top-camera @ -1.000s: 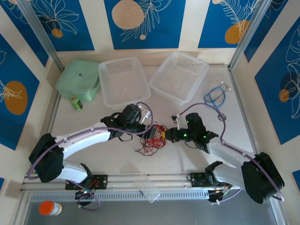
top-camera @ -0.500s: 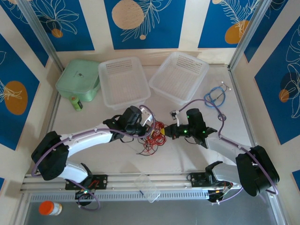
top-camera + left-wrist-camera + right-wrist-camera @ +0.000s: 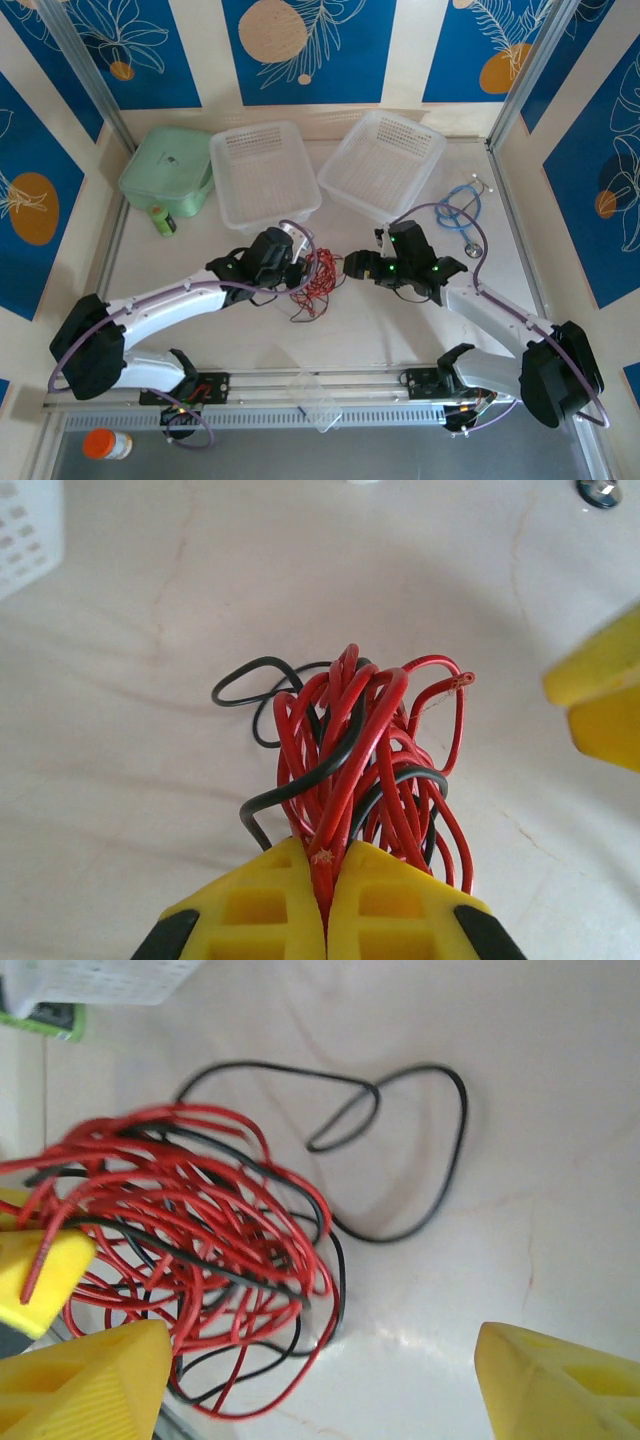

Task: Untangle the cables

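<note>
Grip's just swapped sides. My L gripper (image 3: 327,868), gaping a sec ago, has snapped together on the cables (image 3: 318,276). Its yellow fingers are pressed flat w/ red strands pinched btwn them, and the red/black clump fans out ahead of the tips. L arm sweeps from its near-left base up to mid table (image 3: 400,330), wrist low and pointing right. The bundle is a bit farther from me than before. The clump sits mid table btwn the two wrists and is still a proper knot. Can't tell if it's lifted or just resting. One black loop trails out flat on the surface on the right wrist cam. R gripper (image 3: 320,1385) has just let go: fingers stand wide apart, nothing btwn them, hovering just beside the clump. R arm reaches from the near-right base, leftward and away from me. My read: L is now the anchor and R is free to pick off a single strand, prob that loose black loop. Task is barely started.
</note>
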You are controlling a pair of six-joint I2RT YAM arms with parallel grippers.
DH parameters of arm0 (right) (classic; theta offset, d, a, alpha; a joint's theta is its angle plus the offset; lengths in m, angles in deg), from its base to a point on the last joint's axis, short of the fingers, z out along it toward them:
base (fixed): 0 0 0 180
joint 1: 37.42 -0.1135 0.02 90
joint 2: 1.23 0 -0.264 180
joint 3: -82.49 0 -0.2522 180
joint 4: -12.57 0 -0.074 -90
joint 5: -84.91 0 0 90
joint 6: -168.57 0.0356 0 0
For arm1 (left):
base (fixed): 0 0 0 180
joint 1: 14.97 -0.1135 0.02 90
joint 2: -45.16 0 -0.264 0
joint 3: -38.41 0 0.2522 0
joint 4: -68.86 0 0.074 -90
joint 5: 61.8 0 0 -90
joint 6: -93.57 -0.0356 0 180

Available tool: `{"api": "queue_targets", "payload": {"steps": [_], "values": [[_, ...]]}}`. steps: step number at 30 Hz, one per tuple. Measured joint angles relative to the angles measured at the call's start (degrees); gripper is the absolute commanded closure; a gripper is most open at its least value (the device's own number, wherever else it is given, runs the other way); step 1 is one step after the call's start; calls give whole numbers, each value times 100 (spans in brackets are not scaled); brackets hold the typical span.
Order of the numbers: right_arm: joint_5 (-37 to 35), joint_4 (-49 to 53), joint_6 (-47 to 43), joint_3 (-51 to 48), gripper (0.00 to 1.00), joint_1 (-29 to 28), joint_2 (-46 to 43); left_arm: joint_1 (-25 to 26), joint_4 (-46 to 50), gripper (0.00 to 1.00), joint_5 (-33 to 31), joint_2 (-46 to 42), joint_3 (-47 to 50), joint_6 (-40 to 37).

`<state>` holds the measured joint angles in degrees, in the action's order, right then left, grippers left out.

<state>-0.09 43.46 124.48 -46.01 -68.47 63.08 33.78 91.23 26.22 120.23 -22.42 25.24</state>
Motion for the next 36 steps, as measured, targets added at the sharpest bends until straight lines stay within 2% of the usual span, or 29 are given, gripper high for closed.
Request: {"api": "queue_targets", "payload": {"steps": [7,12,21,30,36], "values": [[-341,321,1725,4,26,-616,7,0,-4,100,-282,-2,136,317],[-474,44,2363,7,29,-975,262,0,-52,100,-282,-57,369,632],[-448,-855,2500,39,44,-1137,1141,0,-282,100,-195,-92,542,1008],[-310,-1567,2461,144,46,-1327,1515,0,-426,100,-81,-92,549,1139],[-308,-1716,2439,144,52,-1344,1690,0,-520,100,4,-87,551,1152]]}}
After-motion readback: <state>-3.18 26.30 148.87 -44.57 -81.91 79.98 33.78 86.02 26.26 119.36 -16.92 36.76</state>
